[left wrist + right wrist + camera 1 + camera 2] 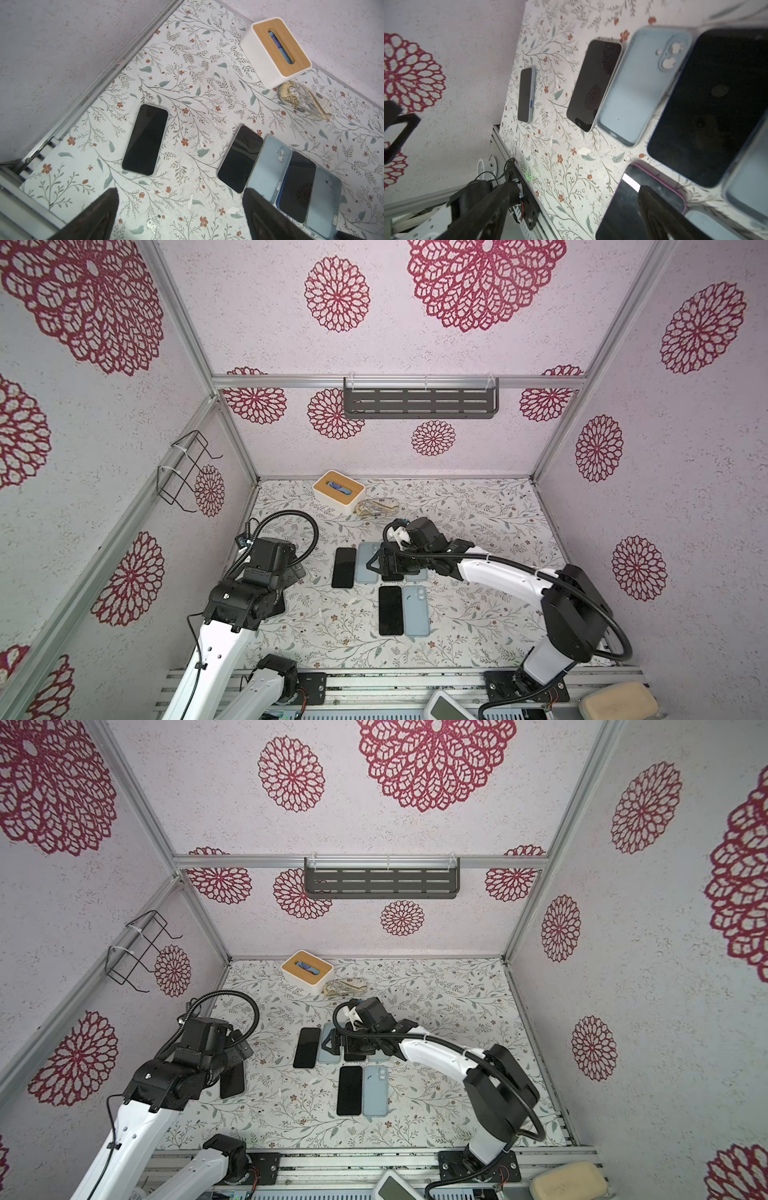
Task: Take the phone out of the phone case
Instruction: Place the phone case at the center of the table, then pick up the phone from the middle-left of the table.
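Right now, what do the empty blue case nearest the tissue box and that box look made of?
Empty blue case: likely soft silicone or rubbery plastic; matte, no glare, rounded lip. Tissue box: white body looks like matte plastic. Its lid: pale wood or bamboo, faint grain; could be veneer.

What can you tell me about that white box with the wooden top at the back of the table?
The white box looks like smooth plastic with rounded corners. It is capped by a light, wood-look lid. An oblong slot in the lid shows something blue inside. The box stands upright and flat on the floral table, close to the back wall on the left arm's side. A crumpled clear bag lies right beside it; whether they touch cannot be told.
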### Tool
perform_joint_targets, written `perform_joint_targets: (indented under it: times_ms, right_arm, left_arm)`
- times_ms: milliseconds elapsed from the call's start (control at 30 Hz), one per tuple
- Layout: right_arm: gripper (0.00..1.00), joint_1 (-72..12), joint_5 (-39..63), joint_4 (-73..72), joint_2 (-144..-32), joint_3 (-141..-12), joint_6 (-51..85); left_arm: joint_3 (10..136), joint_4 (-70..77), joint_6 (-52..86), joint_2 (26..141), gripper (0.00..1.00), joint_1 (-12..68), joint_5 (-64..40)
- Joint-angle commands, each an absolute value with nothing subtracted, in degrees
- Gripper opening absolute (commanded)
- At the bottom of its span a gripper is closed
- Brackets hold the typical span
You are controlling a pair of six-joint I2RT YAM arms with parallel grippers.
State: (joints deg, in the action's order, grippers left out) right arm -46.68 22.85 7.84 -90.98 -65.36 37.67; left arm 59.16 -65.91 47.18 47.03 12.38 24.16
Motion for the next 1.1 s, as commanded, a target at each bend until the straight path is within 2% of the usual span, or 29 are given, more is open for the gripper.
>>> perform_joint_targets:
  times_ms: [0,133,367,800,1067]
  right_arm:
    - [0.99,-46.5,17.7,11.6,-83.1,-64.7,28.0]
    - [0.99,-45.1,18.0,8.8,-79.1,-61.1,25.5]
    - [0.99,-42.2,25.7,-5.9,-80.3,-54.7,29.9]
    - [0.99,-39.7,33.8,-22.1,-86.2,-53.0,38.4]
    - [0.99,-39.4,35.2,-24.4,-90.0,-55.5,40.3]
  left_arm:
    - [59.2,-69.8,49.0,46.0,0.97,7.0,21.2]
    - [54.5,-68.6,49.7,47.1,0.97,-2.4,14.3]
    - [50.8,-63.5,50.0,54.2,0.97,-8.7,6.6]
    - [48.2,-55.0,45.5,69.7,0.97,-8.7,11.8]
    - [47.6,-52.1,42.5,76.8,0.97,-8.3,17.4]
